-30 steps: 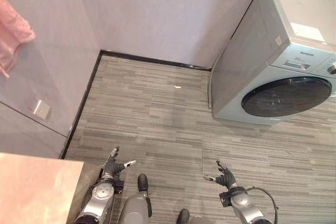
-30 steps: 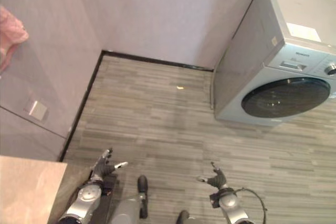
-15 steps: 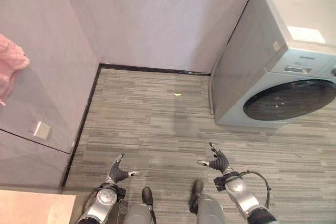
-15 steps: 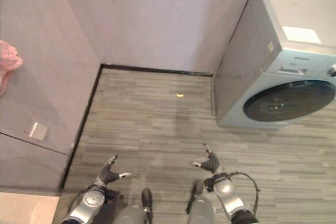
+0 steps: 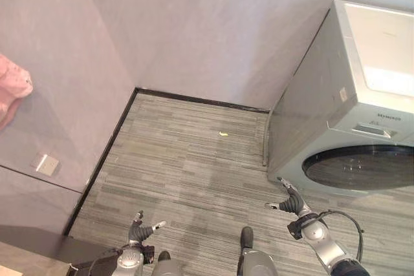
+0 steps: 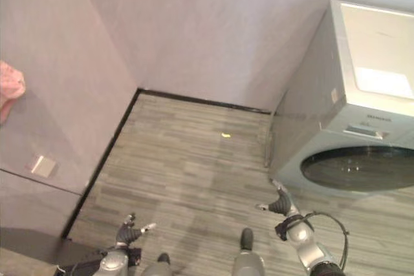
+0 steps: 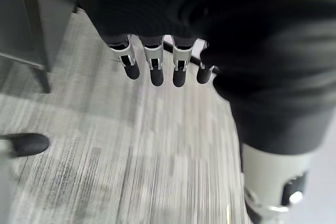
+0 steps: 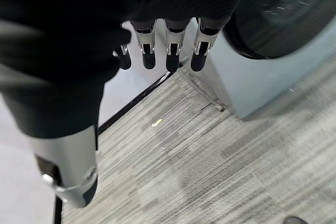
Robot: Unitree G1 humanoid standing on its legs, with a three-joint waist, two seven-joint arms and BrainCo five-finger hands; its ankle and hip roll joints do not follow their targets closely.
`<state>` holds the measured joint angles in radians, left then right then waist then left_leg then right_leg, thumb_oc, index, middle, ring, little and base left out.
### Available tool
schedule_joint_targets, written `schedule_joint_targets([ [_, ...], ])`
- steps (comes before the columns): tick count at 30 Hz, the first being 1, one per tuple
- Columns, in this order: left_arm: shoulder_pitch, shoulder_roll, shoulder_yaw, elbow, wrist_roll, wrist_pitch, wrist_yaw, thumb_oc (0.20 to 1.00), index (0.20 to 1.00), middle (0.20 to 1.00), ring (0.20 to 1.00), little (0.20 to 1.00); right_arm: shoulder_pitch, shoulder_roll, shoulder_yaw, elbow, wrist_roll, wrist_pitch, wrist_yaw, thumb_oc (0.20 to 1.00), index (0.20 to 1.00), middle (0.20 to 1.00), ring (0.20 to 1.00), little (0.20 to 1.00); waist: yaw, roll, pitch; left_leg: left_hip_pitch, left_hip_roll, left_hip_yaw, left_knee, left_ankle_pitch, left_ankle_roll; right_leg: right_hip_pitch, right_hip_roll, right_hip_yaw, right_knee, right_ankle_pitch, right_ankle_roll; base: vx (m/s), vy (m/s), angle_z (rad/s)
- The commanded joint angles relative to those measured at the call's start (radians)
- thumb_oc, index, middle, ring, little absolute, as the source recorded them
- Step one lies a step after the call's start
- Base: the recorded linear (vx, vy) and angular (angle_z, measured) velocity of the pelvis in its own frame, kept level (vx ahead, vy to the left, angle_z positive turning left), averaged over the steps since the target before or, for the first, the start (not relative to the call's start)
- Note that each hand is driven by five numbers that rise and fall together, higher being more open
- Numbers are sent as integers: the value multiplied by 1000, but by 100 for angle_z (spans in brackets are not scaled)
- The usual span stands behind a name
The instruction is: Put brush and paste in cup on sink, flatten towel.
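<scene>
1. Floor (image 5: 194,159) of grey striped planks runs to a corner of two grey walls, with a dark skirting along their foot.
2. A washer (image 5: 352,127) stands at the right against the back wall, its dark round door facing the room.
3. A pink towel (image 5: 11,92) hangs bunched at the left edge, on the left wall, above a small socket (image 5: 44,163).
4. A small yellow scrap (image 5: 223,134) lies on the floor near the back wall.
5. The left hand (image 5: 138,231) hangs low over the floor, fingers straight and relaxed, holding nothing.
6. The right hand (image 5: 292,202) hangs just before the washer, fingers likewise loose and empty.
</scene>
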<state>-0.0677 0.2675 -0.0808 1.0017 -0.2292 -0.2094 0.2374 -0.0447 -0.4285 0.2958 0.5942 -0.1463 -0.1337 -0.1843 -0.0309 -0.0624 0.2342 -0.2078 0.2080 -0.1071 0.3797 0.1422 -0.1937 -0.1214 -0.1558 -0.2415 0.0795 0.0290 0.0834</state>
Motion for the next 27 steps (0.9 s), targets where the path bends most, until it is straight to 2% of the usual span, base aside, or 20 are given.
schedule_joint_targets([
  [1,6,59,10,-50,-23,-28,10,1000,1000,1000,1000,1000,9,-16,7,-71,45,-48,11,1000,1000,1000,1000,1000,8,-27,22,134,-28,165,89,-47,109,26,38,-16,-33,22,9,246,-263,26],
  [3,1,62,9,-57,-16,-22,8,1000,1000,1000,1000,1000,28,-29,1,-71,40,-43,13,1000,1000,1000,1000,1000,3,-31,22,108,10,217,168,1,102,53,58,-42,-61,0,-11,185,-224,30],
  [6,-10,62,6,-59,-13,-16,3,1000,1000,1000,1000,1000,39,-28,-7,-61,46,-38,19,1000,1000,1000,1000,1000,5,-27,34,69,16,236,266,2,88,88,78,-62,-86,-15,-29,187,-168,29],
  [7,-20,65,4,-64,-14,-15,2,1000,1000,1000,1000,1000,52,-30,-17,-76,47,-32,25,1000,1000,1000,1000,1000,12,-33,44,9,-33,250,338,-15,70,110,76,-78,-100,-22,-32,151,-85,20],
  [9,-22,66,2,-66,-12,-15,3,1000,1000,1000,1000,1000,55,-28,-19,-77,48,-32,28,1000,1000,1000,1000,1000,11,-38,42,-18,-62,260,328,-19,66,107,69,-87,-97,-24,-28,158,-51,31],
  [10,-21,69,-1,-79,0,-14,2,1000,1000,1000,1000,1000,66,-19,-15,-89,47,-31,36,1000,1000,1000,1000,1000,20,-35,45,-53,-104,310,242,-63,77,118,76,-99,-90,-35,-22,172,3,40],
  [12,-21,76,-2,-82,13,-14,4,1000,1000,1000,1000,1000,79,-9,-15,-104,48,-33,40,1000,1000,1000,1000,1000,24,-40,40,-83,-108,370,122,-99,106,126,75,-114,-89,-49,-11,227,26,36],
  [13,-22,75,-5,-81,21,-12,8,1000,1000,1000,1000,1000,87,-4,-14,-98,44,-32,36,1000,1000,1000,1000,1000,29,-43,35,-97,-105,406,17,-117,126,137,74,-127,-87,-62,-1,321,57,43],
  [14,-19,75,-5,-83,25,-11,10,1000,1000,1000,1000,1000,95,1,-13,-95,40,-32,32,1000,1000,1000,1000,1000,35,-38,31,-98,-103,414,-76,-117,111,163,81,-127,-87,-83,12,376,80,35],
  [15,-16,73,-4,-84,34,-8,11,1000,1000,1000,1000,1000,105,7,-14,-93,34,-33,28,1000,1000,1000,1000,1000,41,-35,26,-86,-99,432,-196,-65,103,182,88,-138,-85,-92,21,453,107,42],
  [16,-13,70,-4,-86,41,-9,9,1000,1000,1000,1000,1000,109,8,-14,-82,26,-36,21,1000,1000,1000,1000,1000,46,-25,20,-98,-74,459,-335,10,84,208,99,-151,-82,-113,30,393,118,30],
  [17,-13,70,-5,-89,44,-6,5,1000,1000,1000,1000,1000,110,9,-16,-76,22,-35,22,1000,1000,1000,1000,1000,50,-22,19,-77,-69,455,-397,36,86,223,97,-159,-75,-116,34,492,186,42],
  [18,-11,70,-8,-95,51,-6,0,1000,1000,1000,1000,1000,98,6,-7,-61,8,-33,19,1000,1000,1000,1000,1000,56,-22,14,-103,-32,464,-460,56,79,241,99,-170,-57,-138,39,428,191,35],
  [20,4,76,-4,-107,52,0,-5,1000,1000,1000,1000,1000,85,8,0,-54,1,-26,27,1000,1000,1000,1000,1000,64,-22,3,-83,-20,464,-465,62,77,270,102,-166,-51,-151,46,420,201,29],
  [22,8,76,-2,-99,55,-2,-2,1000,1000,1000,1000,1000,66,20,11,-33,-5,-24,27,1000,1000,1000,1000,1000,82,-26,-7,-65,-26,455,-458,104,75,305,98,-151,-48,-172,49,331,162,-5],
  [23,8,76,-2,-99,55,-2,-2,1000,1000,1000,1000,1000,66,20,11,-33,-5,-24,27,1000,1000,1000,1000,1000,82,-26,-7,-65,-26,455,-458,104,75,305,98,-151,-48,-172,49,357,217,-27],
  [24,14,76,3,-99,47,-2,2,1000,1000,1000,1000,1000,56,37,11,-21,-2,-20,22,1000,1000,1000,1000,1000,95,-38,-19,-51,-47,467,-428,110,89,319,72,-140,-22,-180,54,251,162,-23],
  [26,14,77,3,-99,46,-2,2,1000,1000,1000,1000,1000,56,38,11,-21,-2,-20,22,1000,1000,1000,1000,1000,96,-40,-19,-50,-48,469,-426,109,89,318,71,-140,-20,-181,54,184,131,-1],
  [27,12,81,3,-100,42,-3,6,1000,1000,1000,1000,1000,50,48,10,-16,4,-19,20,1000,1000,1000,1000,1000,100,-53,-22,-60,-57,481,-384,83,100,318,51,-140,10,-176,63,191,162,25],
])
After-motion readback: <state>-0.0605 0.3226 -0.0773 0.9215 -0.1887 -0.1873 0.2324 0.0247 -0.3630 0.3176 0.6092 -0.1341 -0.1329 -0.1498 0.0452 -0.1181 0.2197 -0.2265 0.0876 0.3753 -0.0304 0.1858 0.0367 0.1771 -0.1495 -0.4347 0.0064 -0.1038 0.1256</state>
